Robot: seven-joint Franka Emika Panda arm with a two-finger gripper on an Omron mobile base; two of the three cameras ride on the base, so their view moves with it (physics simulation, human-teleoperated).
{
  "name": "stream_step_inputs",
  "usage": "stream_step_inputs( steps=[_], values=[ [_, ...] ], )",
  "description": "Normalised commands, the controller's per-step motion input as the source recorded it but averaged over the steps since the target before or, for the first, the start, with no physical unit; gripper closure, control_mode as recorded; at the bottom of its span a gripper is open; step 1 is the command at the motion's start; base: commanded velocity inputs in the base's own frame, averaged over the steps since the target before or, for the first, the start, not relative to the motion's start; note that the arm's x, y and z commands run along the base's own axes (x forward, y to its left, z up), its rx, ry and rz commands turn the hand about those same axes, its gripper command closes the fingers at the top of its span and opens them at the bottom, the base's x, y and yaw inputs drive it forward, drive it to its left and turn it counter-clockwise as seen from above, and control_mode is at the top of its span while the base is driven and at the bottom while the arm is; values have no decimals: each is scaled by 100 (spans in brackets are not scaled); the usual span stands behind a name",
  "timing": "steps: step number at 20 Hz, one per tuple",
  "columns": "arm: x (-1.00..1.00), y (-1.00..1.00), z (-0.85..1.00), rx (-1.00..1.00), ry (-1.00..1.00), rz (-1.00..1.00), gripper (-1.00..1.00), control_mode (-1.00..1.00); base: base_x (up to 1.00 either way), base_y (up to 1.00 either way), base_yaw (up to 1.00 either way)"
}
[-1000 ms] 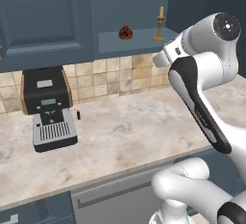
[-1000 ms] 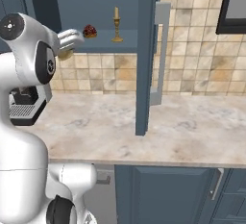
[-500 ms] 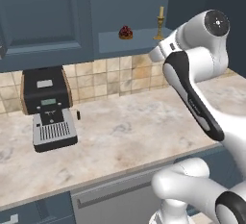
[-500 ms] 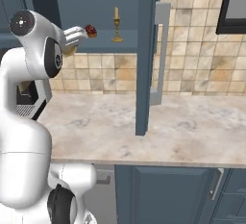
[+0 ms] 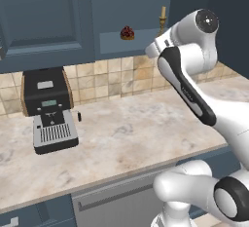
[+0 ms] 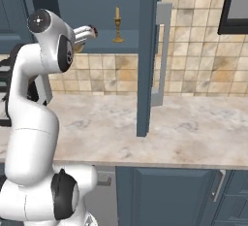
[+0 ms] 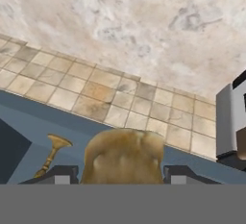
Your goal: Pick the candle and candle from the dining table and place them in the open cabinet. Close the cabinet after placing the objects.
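Jaws closed on the ribbed yellow-gold candle (image 7: 124, 156), one finger tip (image 7: 56, 175) on each side, the gripper (image 7: 117, 176) raised at the open cabinet (image 6: 72, 7). The candlestick candle (image 5: 162, 20) stands inside on the cabinet shelf, right of a dark red lump (image 5: 127, 32). Cabinet door (image 6: 147, 55) stands open over the counter (image 5: 131, 133). A coffee machine (image 5: 48, 109) sits far left.

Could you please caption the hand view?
Pincer holding ribbed yellow-gold candle beside brass candlestick above tiled backsplash.
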Motion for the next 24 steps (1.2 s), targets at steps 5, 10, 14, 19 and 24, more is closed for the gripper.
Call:
stream_step_inputs(
  steps=[5, 10, 14, 19, 24],
  values=[
    [48, 0, -13, 3, 1, 0, 100, -100, 0, 0, 0],
    [32, 0, -2, 0, 0, 0, 100, -100, 0, 0, 0],
    [34, 7, 0, 0, 0, 0, 100, -100, 0, 0, 0],
    [25, 19, 0, 1, 0, 0, 100, -100, 0, 0, 0],
    [27, 9, -8, 1, 0, 0, 100, -100, 0, 0, 0]
  ],
)
